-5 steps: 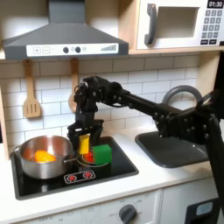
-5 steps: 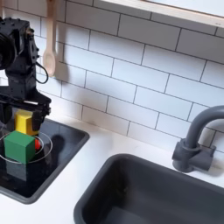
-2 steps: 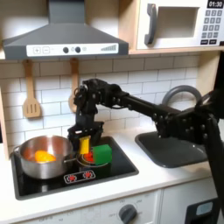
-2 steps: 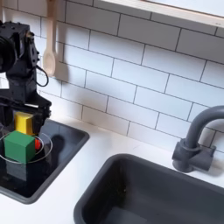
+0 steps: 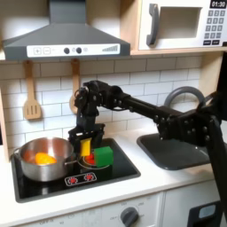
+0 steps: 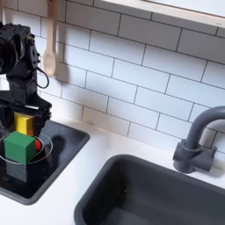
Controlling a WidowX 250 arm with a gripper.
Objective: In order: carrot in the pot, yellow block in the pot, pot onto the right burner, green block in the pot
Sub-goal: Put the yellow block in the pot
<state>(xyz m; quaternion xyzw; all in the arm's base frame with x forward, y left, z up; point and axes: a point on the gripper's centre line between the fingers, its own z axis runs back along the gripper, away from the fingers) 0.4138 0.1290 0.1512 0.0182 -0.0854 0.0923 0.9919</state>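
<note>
The steel pot (image 5: 35, 151) sits on the left burner in the first exterior view, with the orange carrot (image 5: 42, 158) lying inside it. To its right the yellow block (image 5: 85, 146) (image 6: 24, 125) stands upright on the stovetop. My gripper (image 5: 85, 144) (image 6: 25, 121) reaches down over it, open, one finger close on each side of the block. The green block (image 5: 104, 156) (image 6: 19, 147) rests on the stovetop just beside the yellow block, on the first exterior view's right.
The black stovetop (image 5: 106, 176) has red knobs (image 5: 82, 179) at its front edge. A wooden spoon (image 5: 32, 108) (image 6: 50, 58) hangs on the tiled wall. The sink (image 5: 182, 151) (image 6: 149, 193) and grey faucet (image 6: 195, 141) lie to the right in both exterior views.
My gripper has sunk a little lower around the yellow block. The block, the pot and the green block have stayed where they were.
</note>
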